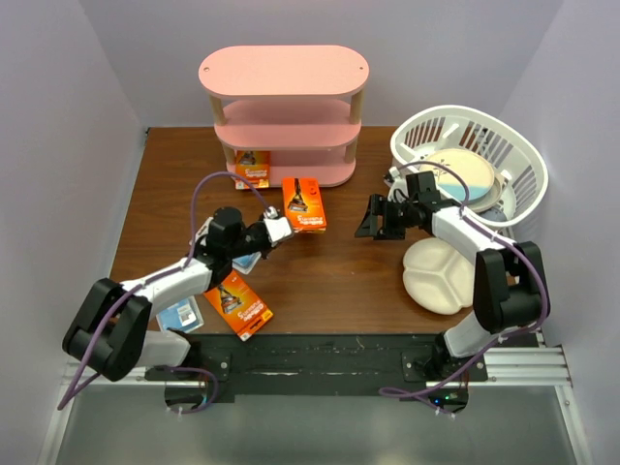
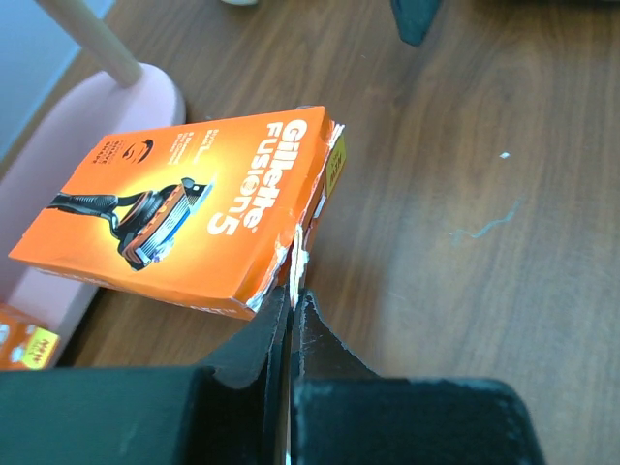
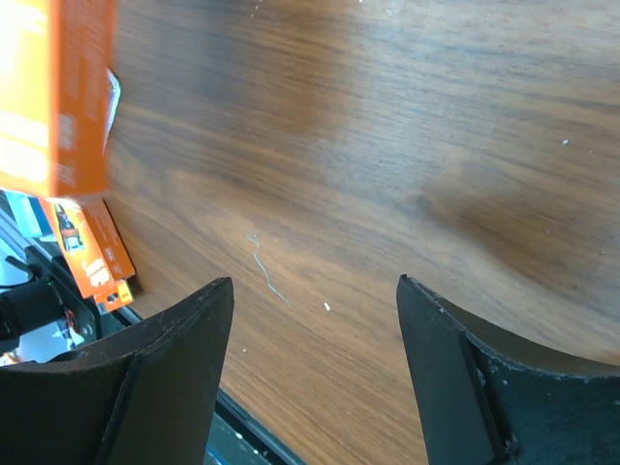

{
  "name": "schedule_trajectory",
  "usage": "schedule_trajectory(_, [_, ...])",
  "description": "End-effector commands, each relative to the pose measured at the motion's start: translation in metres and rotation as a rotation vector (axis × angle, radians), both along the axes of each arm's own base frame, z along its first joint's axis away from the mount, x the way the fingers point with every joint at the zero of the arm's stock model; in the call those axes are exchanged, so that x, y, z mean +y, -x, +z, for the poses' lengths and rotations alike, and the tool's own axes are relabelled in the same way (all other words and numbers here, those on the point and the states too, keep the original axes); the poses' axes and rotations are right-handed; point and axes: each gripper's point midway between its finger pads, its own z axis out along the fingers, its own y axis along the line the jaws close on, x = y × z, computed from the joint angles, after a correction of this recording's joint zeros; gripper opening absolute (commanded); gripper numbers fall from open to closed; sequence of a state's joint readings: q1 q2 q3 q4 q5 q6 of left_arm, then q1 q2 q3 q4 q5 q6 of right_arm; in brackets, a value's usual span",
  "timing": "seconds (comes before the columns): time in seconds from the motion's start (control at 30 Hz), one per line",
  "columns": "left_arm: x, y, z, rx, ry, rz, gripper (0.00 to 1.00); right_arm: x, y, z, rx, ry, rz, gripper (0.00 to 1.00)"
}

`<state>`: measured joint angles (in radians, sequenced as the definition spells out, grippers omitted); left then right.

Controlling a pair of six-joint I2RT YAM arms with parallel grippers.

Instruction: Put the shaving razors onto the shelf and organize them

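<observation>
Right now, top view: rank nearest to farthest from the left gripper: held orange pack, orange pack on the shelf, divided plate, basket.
1. Held orange pack, in the left gripper's fingers.
2. Orange pack on the shelf, bottom board, just behind.
3. Divided plate, across to the right.
4. Basket, far right rear.
</observation>
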<state>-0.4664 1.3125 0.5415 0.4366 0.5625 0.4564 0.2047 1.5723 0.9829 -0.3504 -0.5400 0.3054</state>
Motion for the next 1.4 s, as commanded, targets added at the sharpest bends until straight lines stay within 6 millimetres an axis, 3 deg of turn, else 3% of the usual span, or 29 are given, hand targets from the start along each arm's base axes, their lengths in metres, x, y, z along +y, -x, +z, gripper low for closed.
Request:
schedule_trajectory(0.0, [0.003,-0.03,0.041,-0.184,0.048,0.032,0.0,0.009,-0.01,0.012,-0.028,-0.048,0.009,0.73])
schedule_trajectory(0.23, [0.004,-0.061,0.032,-0.123,0.042,-0.003,0.0,0.009,-0.007,0.004,-0.011,-0.054,0.004,0.73])
schedule_trajectory(0.4, [0.009,-0.091,0.037,-0.144,0.036,0.004,0.0,0.011,-0.011,0.004,-0.014,-0.064,-0.005,0.73])
schedule_trajectory(0.57, [0.011,-0.118,0.021,-0.091,0.011,-0.018,0.0,0.012,-0.016,0.001,-0.01,-0.066,-0.009,0.73])
schedule_trajectory(0.9, [0.022,-0.139,-0.015,-0.005,-0.043,0.007,0.0,0.014,-0.025,-0.005,0.004,-0.068,-0.017,0.73])
schedule_trajectory(1.03, [0.028,-0.153,-0.014,0.023,-0.023,0.083,0.0,0.015,-0.028,-0.008,0.014,-0.067,-0.018,0.73])
schedule_trajectory(1.13, [0.036,-0.174,-0.016,0.067,-0.017,0.197,0.07,0.017,-0.033,-0.01,0.021,-0.073,-0.018,0.73])
schedule_trajectory(1.2, [0.04,-0.181,-0.029,0.117,-0.046,0.227,0.13,0.019,-0.039,-0.009,0.018,-0.079,-0.022,0.73])
schedule_trajectory(1.37, [0.04,-0.179,-0.03,0.127,-0.065,0.214,0.28,0.022,-0.05,-0.007,0.011,-0.089,-0.021,0.73])
